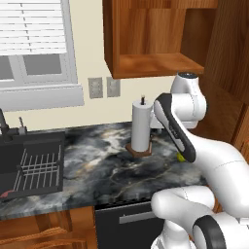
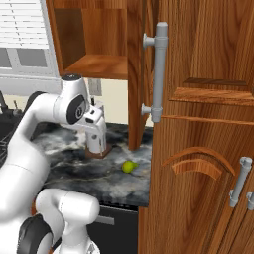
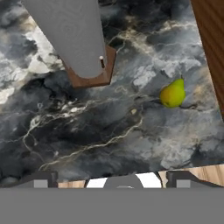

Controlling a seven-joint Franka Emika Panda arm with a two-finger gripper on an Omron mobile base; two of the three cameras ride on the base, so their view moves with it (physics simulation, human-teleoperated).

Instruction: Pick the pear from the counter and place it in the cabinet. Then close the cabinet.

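Now our pincer (image 3: 111, 181) hangs open and empty above the dark marbled stone counter (image 3: 87, 131); the small yellow-green pear (image 3: 173, 93) lies off to one side, near the white paper towel roll (image 3: 72, 35). We judge the reach is beginning: next, centre over the pear and descend.

Towel roll (image 3: 72, 37) stands on its base on the counter (image 3: 100, 131). Hand view: pear (image 3: 173, 93) lies on the counter at about 4 o'clock from the roll, apart from it, near the side panel (image 3: 210, 43). Left base view: sink (image 1: 31, 165) sits at 9 o'clock of the roll; cabinet (image 1: 151, 63) hangs at 12 o'clock, door (image 2: 198, 124) swung open.
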